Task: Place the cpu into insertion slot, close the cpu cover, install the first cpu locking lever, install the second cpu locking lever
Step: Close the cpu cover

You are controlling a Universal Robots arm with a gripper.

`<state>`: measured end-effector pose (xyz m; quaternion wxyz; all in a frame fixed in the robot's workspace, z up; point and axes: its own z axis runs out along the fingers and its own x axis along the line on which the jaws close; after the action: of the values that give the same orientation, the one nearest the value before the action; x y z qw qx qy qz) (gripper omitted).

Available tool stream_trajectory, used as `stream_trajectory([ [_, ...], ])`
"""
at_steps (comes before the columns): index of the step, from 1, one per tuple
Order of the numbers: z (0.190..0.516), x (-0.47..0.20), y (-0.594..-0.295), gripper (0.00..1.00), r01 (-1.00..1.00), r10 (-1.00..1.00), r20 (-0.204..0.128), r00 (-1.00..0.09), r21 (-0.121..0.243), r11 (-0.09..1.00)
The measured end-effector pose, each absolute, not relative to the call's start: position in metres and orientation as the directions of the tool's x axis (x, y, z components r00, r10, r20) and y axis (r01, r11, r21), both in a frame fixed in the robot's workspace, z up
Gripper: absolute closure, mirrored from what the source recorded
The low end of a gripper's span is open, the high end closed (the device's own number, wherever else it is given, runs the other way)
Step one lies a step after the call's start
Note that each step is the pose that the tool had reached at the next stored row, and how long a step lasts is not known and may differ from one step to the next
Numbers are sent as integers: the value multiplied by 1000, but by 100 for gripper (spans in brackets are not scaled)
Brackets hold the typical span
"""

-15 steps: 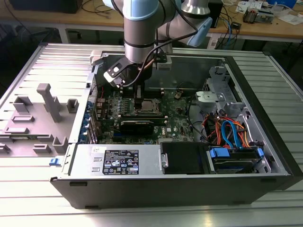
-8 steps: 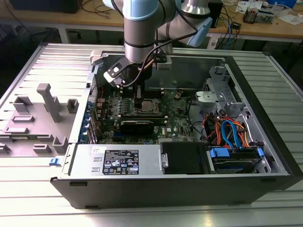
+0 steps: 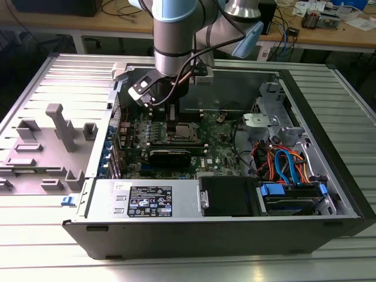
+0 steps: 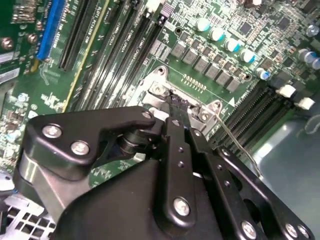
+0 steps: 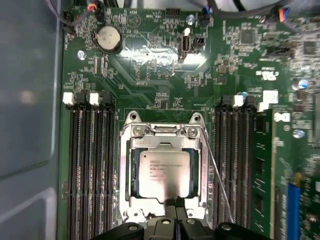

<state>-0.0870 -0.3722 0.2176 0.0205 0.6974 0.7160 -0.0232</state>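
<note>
Where the ribbed bench (image 3: 35,76) shows at the exterior view's left, grey moulded blocks (image 3: 61,126) stand on it, just beside the open computer case (image 3: 205,238). Inside the case, a silver power supply (image 3: 147,197) lies along the near wall and the green motherboard (image 3: 220,147) lies behind it. The arm comes straight down over the board, its gripper (image 3: 174,129) lowered to the socket. In the first wrist view, black memory slots (image 5: 90,165) run along one side of the socket. The cpu (image 5: 164,172) sits flat in the insertion slot (image 5: 134,187), silver top up. The cpu cover (image 5: 124,170) lies down around it as a silver frame. The fingers (image 5: 172,210) are pressed together, nothing visible between them, their tips at the cover's edge. A thin lever wire (image 5: 216,175) slants along the socket's other side, beside more slots and a green memory module (image 5: 262,165). Toward the exterior view's right, orange and blue cables (image 3: 282,161) loop above a drive (image 3: 291,200).
</note>
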Motion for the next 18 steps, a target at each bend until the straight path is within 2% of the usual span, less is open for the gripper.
stream_trajectory([
  [9, 218, -59, -372, 89, 1000, 998, -62, -26, -5, 26],
  [18, 218, -58, -372, 89, 1000, 998, -62, -26, -5, 26],
])
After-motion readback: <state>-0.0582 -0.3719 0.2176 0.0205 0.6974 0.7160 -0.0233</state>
